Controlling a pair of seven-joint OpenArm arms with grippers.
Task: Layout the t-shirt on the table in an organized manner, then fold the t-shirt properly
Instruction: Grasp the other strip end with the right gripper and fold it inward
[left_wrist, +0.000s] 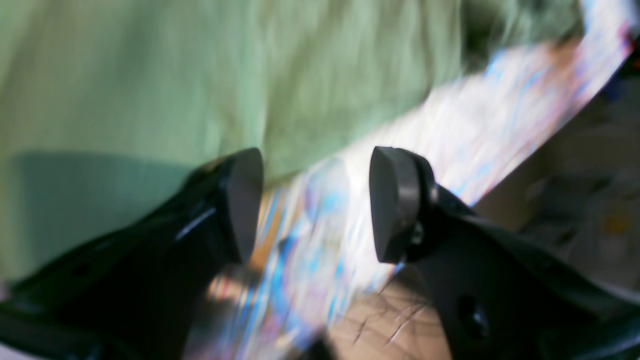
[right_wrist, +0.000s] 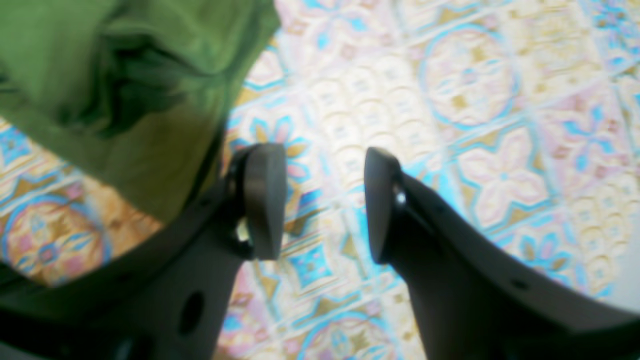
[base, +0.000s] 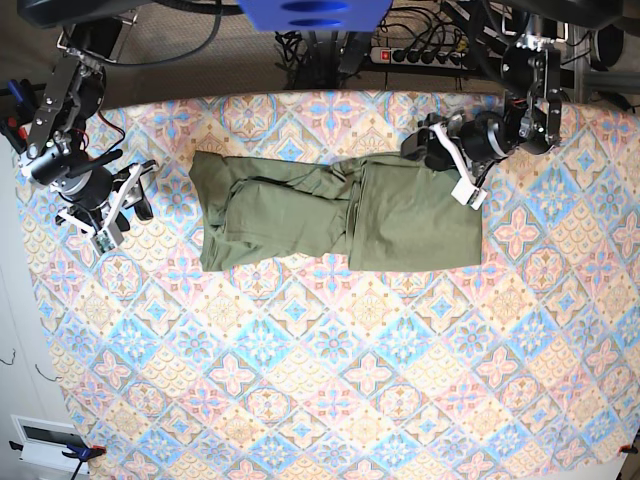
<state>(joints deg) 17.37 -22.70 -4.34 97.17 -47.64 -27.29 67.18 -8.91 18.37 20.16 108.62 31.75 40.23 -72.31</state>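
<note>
Both tools had jaws apart and empty, left tool (base: 462, 188) at the t-shirt's (base: 330, 212) top right corner, right tool (base: 112, 212) off the t-shirt's left end over bare counter (base: 330, 380), shirt lying partly folded across the counter's upper middle.

Looks like a robotics lab or some maker workspace, not a home. Big table (base: 330, 400) under a tiled-pattern cloth, two robot arms bolted at its far edge. Behind the table: a power strip (base: 420, 56) stuffed with plugs, tangled black cables (base: 310, 50) on dull carpet. Clamps (base: 78, 452) pinning the cloth at the table's near corner. Very DIY test-rig vibes.
</note>
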